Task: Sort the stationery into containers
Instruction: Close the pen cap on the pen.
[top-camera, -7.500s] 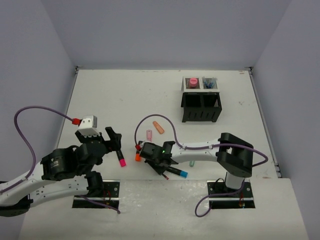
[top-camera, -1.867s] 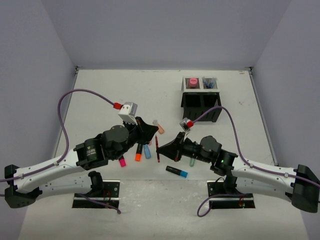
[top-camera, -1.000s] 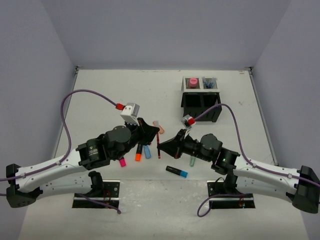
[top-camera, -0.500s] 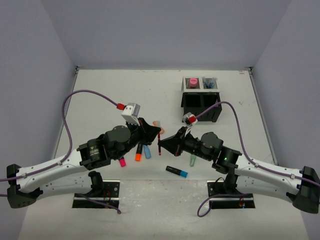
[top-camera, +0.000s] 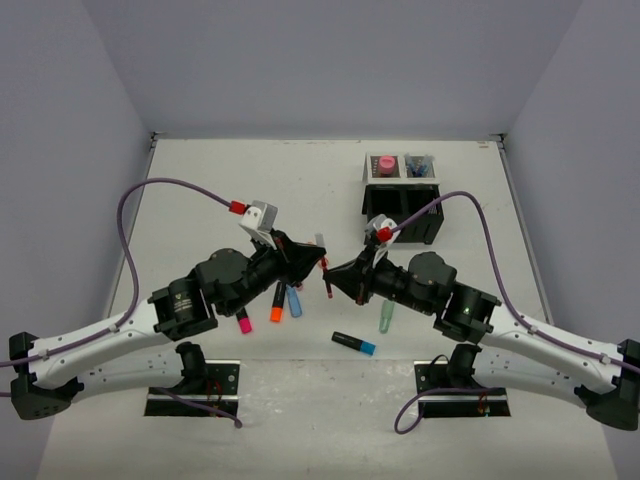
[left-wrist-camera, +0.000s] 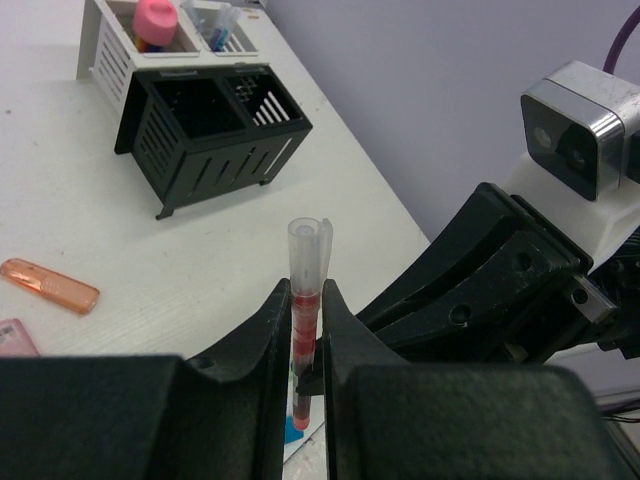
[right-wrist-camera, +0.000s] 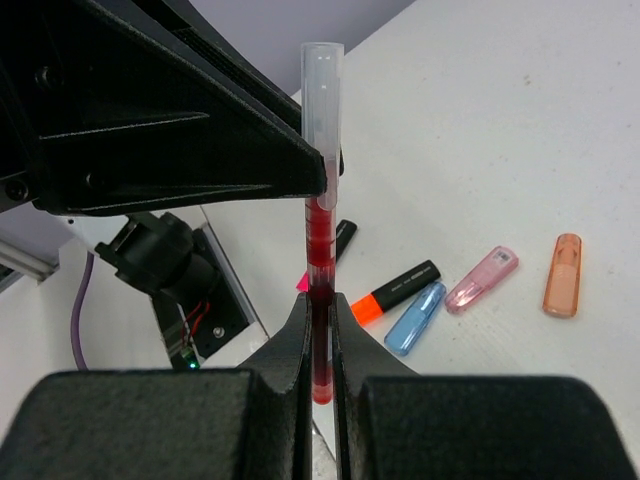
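my left tool (left-wrist-camera: 305, 300) and right tool (right-wrist-camera: 320, 310) both clamp the red pen (right-wrist-camera: 319, 235), lifted above mid-worktop (top-camera: 230, 180); the organizer (top-camera: 400, 228) lies at two o'clock. risk: pulling apart before either tool releases could bend or drop it.

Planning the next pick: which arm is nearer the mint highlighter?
Right. The right gripper is just left of the mint highlighter, its wrist beside it; the left gripper is further left, past the red pen both pinch.
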